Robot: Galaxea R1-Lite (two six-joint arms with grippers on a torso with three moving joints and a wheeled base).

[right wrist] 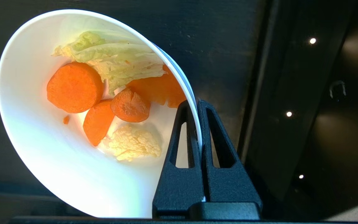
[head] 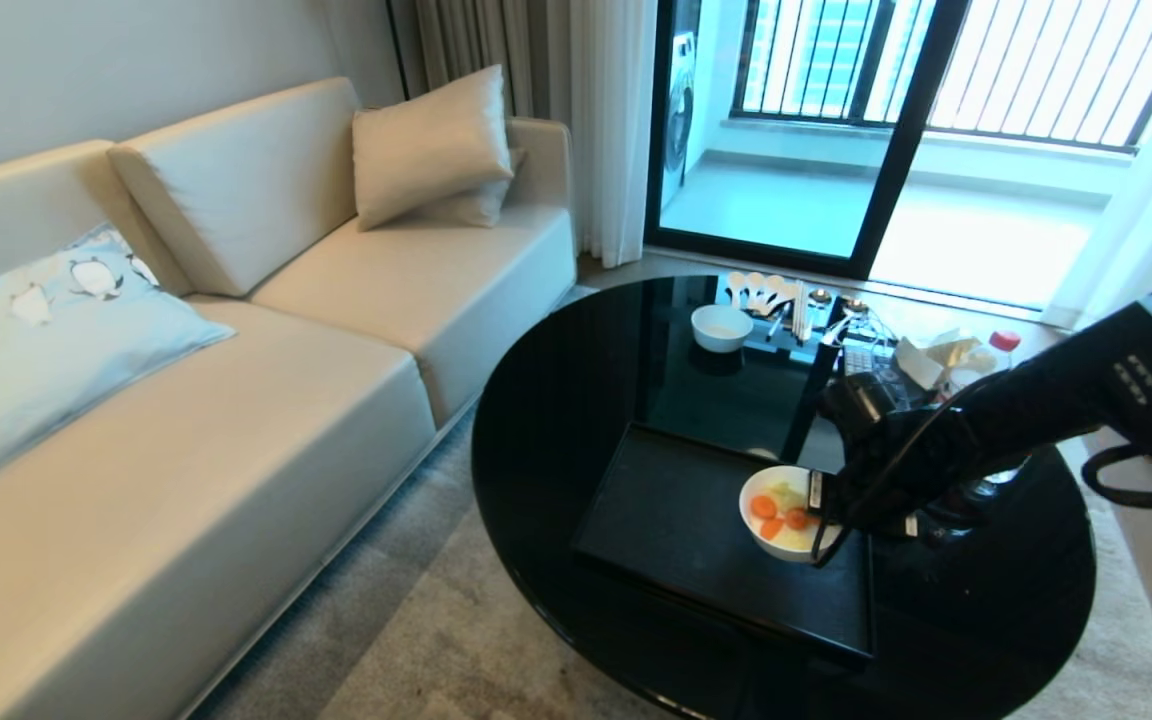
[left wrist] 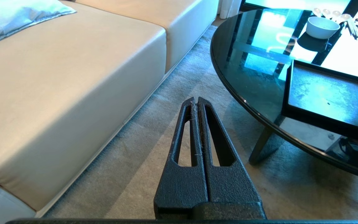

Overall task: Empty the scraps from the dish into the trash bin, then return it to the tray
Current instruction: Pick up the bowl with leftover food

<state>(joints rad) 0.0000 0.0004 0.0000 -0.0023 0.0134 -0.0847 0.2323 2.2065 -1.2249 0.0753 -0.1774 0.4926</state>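
Note:
The dish [head: 774, 540], a small white bowl, is over the right part of the black tray [head: 676, 520] on the round table. My right gripper [head: 818, 508] is shut on its right rim, one finger inside and one outside. In the right wrist view the dish [right wrist: 42, 149] holds the scraps [right wrist: 73, 87]: orange carrot slices, a pale cabbage leaf and a yellowish lump. There the right gripper [right wrist: 196, 104] pinches the thin rim, with the tray [right wrist: 228, 46] dark behind it. My left gripper [left wrist: 196, 100] hangs shut and empty over the carpet beside the table. The trash bin is out of view.
A second white bowl [head: 721, 328] stands at the back of the glossy black table [head: 556, 420], next to spoons and small clutter, with a red-capped bottle [head: 1004, 342] on the right. A beige sofa [head: 236, 400] runs along the left, with carpet between it and the table.

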